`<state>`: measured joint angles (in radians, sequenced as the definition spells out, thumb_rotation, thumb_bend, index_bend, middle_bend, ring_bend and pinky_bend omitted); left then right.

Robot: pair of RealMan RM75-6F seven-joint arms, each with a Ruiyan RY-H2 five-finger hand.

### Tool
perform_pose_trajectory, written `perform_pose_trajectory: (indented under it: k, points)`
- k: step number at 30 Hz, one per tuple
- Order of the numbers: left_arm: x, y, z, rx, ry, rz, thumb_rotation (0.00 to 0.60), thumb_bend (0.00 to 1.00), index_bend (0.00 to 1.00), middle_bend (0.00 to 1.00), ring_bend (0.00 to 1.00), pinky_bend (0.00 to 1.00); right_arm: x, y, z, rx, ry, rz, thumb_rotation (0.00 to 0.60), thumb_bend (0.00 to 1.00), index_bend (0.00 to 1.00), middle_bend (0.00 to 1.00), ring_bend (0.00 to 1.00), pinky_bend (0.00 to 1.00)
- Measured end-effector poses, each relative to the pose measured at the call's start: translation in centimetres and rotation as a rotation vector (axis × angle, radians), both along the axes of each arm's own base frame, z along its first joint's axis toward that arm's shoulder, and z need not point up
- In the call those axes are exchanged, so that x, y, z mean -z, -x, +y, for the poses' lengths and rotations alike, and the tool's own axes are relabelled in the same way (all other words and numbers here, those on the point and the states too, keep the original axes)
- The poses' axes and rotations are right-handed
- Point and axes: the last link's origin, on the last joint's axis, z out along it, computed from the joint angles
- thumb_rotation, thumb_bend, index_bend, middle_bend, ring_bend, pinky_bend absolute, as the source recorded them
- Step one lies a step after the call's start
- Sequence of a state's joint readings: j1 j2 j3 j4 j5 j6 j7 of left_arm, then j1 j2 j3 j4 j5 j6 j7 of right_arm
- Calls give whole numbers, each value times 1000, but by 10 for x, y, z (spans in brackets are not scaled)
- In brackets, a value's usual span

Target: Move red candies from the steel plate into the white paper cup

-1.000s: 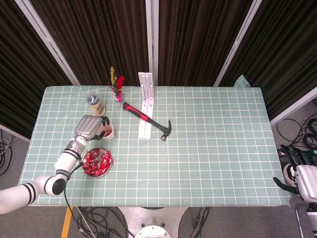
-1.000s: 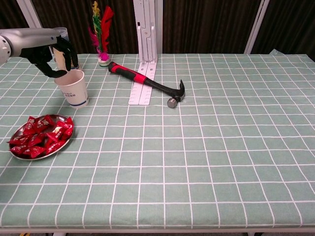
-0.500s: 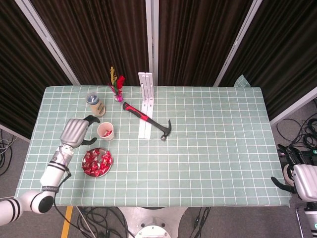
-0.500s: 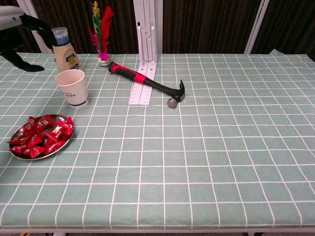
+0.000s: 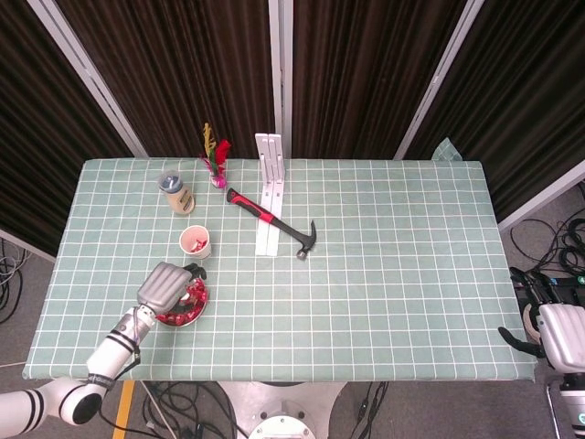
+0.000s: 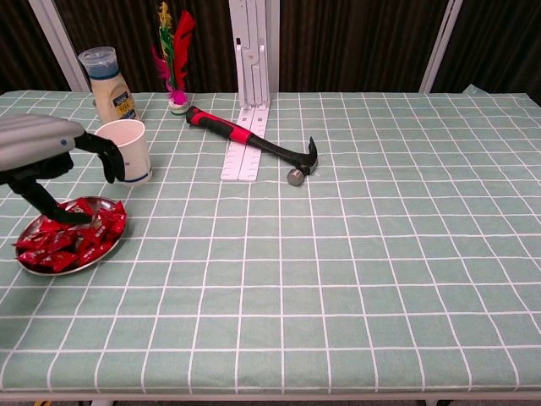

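The steel plate (image 5: pixel 187 322) lies near the table's front left, piled with red candies (image 5: pixel 195 294). My left hand (image 5: pixel 165 284) hovers over the plate's left side. In the chest view the left hand (image 6: pixel 44 152) has its fingers spread, and one dark fingertip (image 6: pixel 71 217) reaches down onto the red candies (image 6: pixel 95 235) in the steel plate (image 6: pixel 51 271). I see nothing held in it. The white paper cup (image 5: pixel 196 242) stands just behind the plate with red candy inside; in the chest view the cup (image 6: pixel 128 150) stands upright. My right hand (image 5: pixel 547 327) hangs off the table's right edge, holding nothing.
A capped sauce bottle (image 5: pixel 174 193) stands behind the cup. A red-handled hammer (image 5: pixel 271 220) lies across a white rail (image 5: pixel 269 187) at mid-table. A feathered shuttlecock (image 5: pixel 216 161) stands at the back edge. The checked cloth (image 6: pixel 380 254) covers the table.
My left hand has left the cup, swung out to the left, then come forward and down onto the plate of candies. The right hand has barely moved.
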<state>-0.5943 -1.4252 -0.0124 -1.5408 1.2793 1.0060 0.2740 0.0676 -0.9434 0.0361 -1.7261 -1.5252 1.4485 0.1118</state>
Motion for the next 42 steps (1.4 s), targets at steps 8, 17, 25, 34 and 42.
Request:
perform_pose_trajectory:
  k: [8,17,25,34,42]
  points:
    - [14,3,-2,34,24,82,600,211,414,454,937,1000,1,0,-1,3,-4,1,600,101,106,217,111,412]
    - [20,11,0,32,41,155,600,219,429,459,937,1000,1,0,-1,6,-6,0,600,101,106,217,112,414]
    - [25,14,4,9,57,151,600,246,466,492,942,1000,0,0,0,7,-3,3,600,101,107,217,111,415]
    - [29,24,7,-6,64,173,600,282,492,518,944,1000,1,0,0,8,-5,4,600,101,111,218,112,419]
    - [31,30,9,-27,66,156,600,353,577,593,955,1000,0,-2,0,5,-2,5,600,101,112,218,112,421]
